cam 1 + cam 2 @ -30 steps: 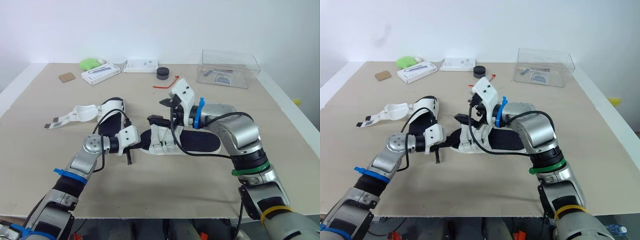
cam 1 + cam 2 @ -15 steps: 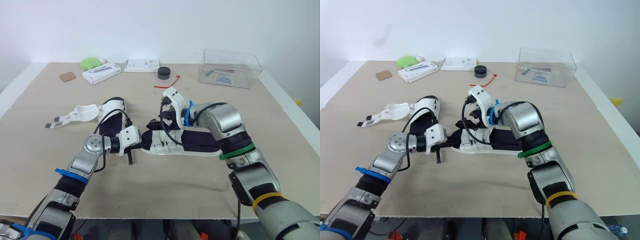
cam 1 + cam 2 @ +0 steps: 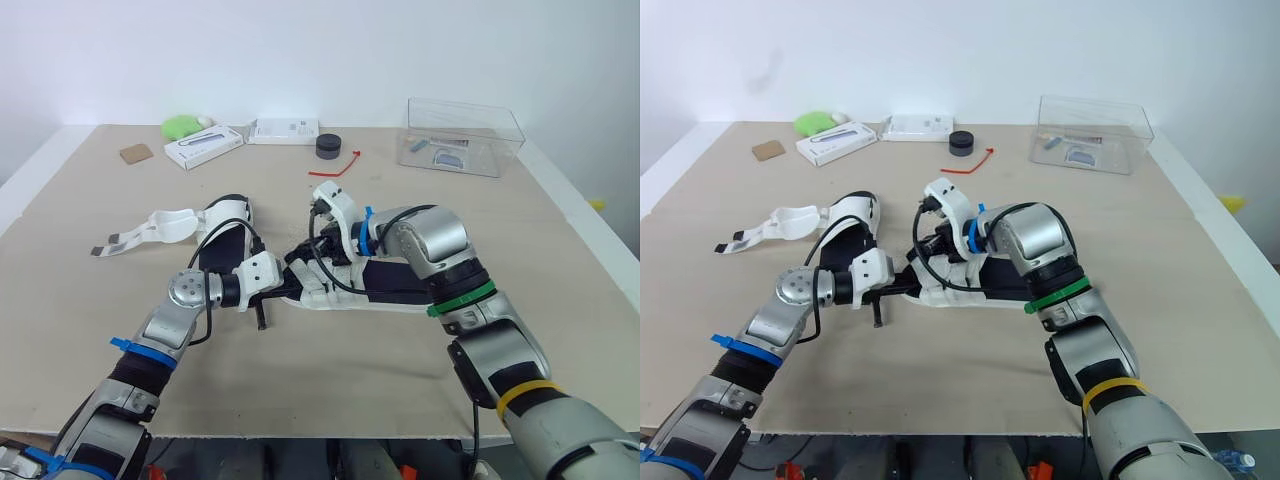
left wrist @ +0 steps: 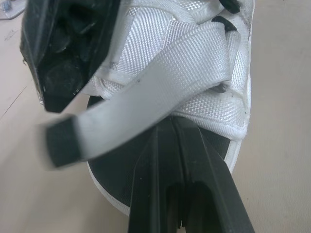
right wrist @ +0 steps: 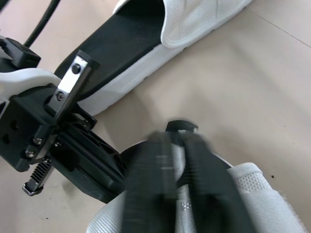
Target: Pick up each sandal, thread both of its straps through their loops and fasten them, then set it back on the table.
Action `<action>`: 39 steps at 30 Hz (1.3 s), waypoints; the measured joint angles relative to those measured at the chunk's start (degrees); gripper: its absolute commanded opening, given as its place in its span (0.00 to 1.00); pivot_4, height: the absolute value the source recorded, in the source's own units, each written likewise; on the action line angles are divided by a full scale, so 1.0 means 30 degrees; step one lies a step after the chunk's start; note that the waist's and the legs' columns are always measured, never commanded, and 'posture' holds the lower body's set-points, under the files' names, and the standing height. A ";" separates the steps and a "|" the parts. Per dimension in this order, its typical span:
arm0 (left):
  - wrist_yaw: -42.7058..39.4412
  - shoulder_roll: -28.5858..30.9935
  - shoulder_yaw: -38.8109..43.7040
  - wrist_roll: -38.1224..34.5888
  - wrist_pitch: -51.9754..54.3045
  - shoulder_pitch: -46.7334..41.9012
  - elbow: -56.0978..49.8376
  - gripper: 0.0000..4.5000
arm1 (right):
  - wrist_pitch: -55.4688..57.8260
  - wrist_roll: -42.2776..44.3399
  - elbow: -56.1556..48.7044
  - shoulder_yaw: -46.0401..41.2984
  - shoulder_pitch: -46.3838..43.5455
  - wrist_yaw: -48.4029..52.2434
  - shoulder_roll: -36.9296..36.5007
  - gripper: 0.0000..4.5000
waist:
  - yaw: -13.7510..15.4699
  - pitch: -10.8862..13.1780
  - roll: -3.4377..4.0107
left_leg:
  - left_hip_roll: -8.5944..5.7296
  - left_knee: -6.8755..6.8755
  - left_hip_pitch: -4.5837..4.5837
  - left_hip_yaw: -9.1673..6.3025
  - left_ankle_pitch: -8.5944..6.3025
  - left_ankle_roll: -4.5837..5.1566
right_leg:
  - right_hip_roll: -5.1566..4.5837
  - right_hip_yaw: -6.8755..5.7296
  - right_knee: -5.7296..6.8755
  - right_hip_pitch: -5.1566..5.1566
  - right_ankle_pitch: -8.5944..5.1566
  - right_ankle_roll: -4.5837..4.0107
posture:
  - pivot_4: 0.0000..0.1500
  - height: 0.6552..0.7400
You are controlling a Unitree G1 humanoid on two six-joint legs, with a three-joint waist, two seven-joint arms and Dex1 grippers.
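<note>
**Sandal lies crosswise at mid-table**

The left gripper (image 4: 174, 125) is clenched shut against the sandal's (image 3: 400, 285) strapped end, which points left. The sandal's length runs left-right on the table (image 3: 350, 380). The right gripper (image 5: 176, 145) is over the straps; its grip cannot be told.

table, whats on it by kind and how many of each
sandals: 2
white boxes: 2
clear box: 1
green lump: 1
black cap: 1
red tie: 1
brown card: 1
total: 9, not counting the small bits inside the clear box, which are too small to tell
</note>
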 measured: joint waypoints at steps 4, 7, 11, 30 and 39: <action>0.0017 0.0000 0.0000 0.0010 -0.0002 0.0004 -0.0001 0.00 | -0.0139 -0.0197 0.0070 0.0000 -0.0012 0.0038 -0.0092 0.01 | -0.0001 0.0000 0.0000 | 0.0000 0.0000 0.0000 -0.0001 0.0000 0.0000 | 0.0001 -0.0001 0.0000 0.0000 -0.0008 0.0013 | 1.00 1.00; 0.0008 -0.0001 -0.0004 0.0015 -0.0017 -0.0005 0.0002 0.00 | -0.0171 -0.0194 0.0068 0.0000 -0.0013 0.0218 -0.0264 0.01 | 0.0000 0.0000 0.0000 | 0.0000 0.0000 -0.0001 -0.0002 0.0000 0.0000 | 0.0001 -0.0003 0.0000 0.0000 -0.0011 0.0019 | 1.00 1.00; -0.0052 0.0000 -0.0013 0.0028 -0.0035 -0.0043 0.0029 0.00 | -0.0092 -0.0191 0.0037 -0.0001 -0.0013 0.0610 -0.0712 0.21 | -0.0002 0.0000 0.0000 | -0.0002 0.0000 -0.0003 -0.0001 0.0000 0.0000 | -0.0002 -0.0001 -0.0003 0.0000 -0.0011 0.0017 | 1.00 1.00; -0.0053 -0.0022 -0.0011 0.0056 -0.0059 -0.0029 0.0026 0.00 | -0.1285 -0.0921 0.1109 0.0629 -0.0151 0.1063 0.0570 0.90 | -0.0006 0.0000 0.0000 | -0.0007 0.0000 -0.0007 -0.0006 0.0000 0.0000 | -0.0027 -0.0010 -0.0005 0.0000 -0.0003 0.0005 | 1.00 1.00; 0.0110 -0.0021 -0.0018 0.0081 -0.0054 0.0137 -0.0203 0.00 | -0.0943 -0.1124 0.2469 0.1076 -0.0722 0.1641 0.1044 0.63 | -0.0009 0.0000 0.0000 | -0.0010 -0.0003 -0.0007 -0.0008 -0.0001 -0.0001 | -0.0043 -0.0016 -0.0008 0.0001 0.0004 -0.0011 | 1.00 1.00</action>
